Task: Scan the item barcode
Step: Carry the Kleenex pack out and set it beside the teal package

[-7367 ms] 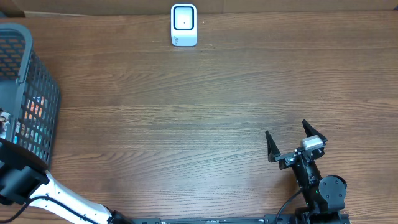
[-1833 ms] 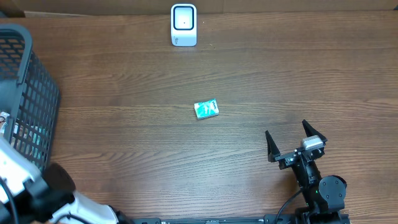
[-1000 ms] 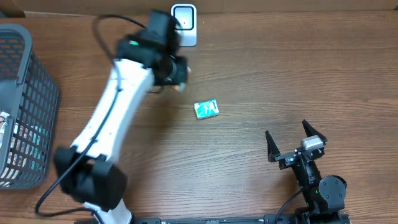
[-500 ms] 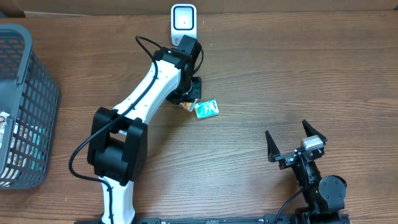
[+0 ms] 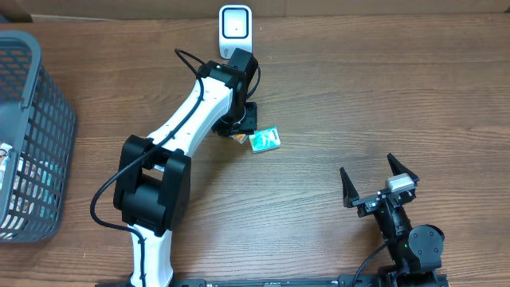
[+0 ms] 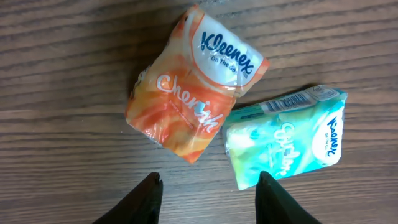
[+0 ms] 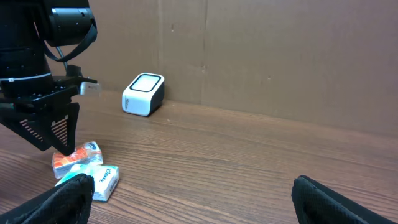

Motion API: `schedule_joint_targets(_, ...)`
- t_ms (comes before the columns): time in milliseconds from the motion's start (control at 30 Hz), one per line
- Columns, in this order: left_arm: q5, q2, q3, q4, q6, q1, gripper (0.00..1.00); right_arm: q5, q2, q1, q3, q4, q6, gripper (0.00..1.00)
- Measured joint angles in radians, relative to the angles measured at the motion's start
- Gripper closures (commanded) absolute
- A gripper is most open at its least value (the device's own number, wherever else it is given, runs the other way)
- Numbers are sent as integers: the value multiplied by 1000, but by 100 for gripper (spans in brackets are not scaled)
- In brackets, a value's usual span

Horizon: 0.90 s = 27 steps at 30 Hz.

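Two tissue packs lie side by side on the wooden table: an orange Kleenex pack and a teal pack with a barcode strip along its upper edge. My left gripper hovers just above them, jaws apart, nothing between the fingers. From overhead, the left gripper covers most of the orange pack, with the teal pack to its right. The white scanner stands at the table's far edge. My right gripper rests open at the near right, far from the packs.
A dark mesh basket with more items stands at the left edge. A cardboard wall runs behind the scanner. The left arm stretches from the near edge up to the table's middle.
The left arm carried the orange pack down from the basket to the table next to the teal pack. Its jaws have opened and the pack now lies free. The right arm is still.
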Motion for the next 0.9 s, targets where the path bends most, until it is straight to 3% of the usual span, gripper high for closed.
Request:
schedule_joint_targets(167,-2,-2,8,-45,2,5,65,0,0,0,0,0,0,0)
schedule_joint_targets(433,-35,-178,123,-103,9,148,53,0,0,0,0,0,0,0)
schedule_joint_targets(600,-49,-382,184,-104,4,362,30,0,0,0,0,0,1,0)
schedule_joint_targets(733,-63,-509,192,-109,7,595,30,0,0,0,0,0,0,0)
schedule_joint_targets(900,-68,-531,192,-125,-21,902,30,0,0,0,0,0,0,0)
